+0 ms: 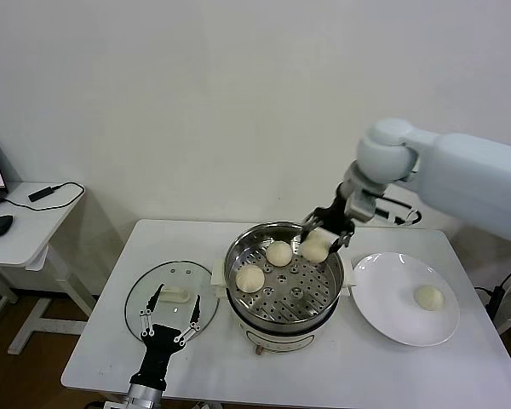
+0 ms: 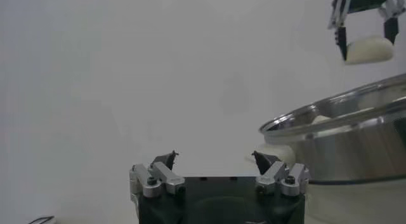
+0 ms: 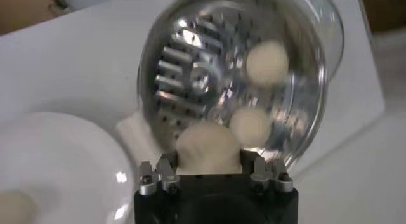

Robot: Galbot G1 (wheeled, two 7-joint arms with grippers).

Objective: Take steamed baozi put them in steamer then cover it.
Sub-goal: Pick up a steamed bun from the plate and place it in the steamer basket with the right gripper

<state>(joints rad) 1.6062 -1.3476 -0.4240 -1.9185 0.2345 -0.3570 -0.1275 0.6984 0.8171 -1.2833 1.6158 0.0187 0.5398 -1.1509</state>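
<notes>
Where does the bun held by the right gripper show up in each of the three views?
Head view: bun in the right gripper, over the steamer's far right rim.
Left wrist view: bun at the upper right corner, above the steamer rim.
Right wrist view: bun at bottom centre, between the gripper's fingers.
Shared landmark: the steamer.

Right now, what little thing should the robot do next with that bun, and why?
Probably lower it and let go. The right gripper holds a baozi above the steamer, over a bare part of its tray beside two buns already inside.
</notes>
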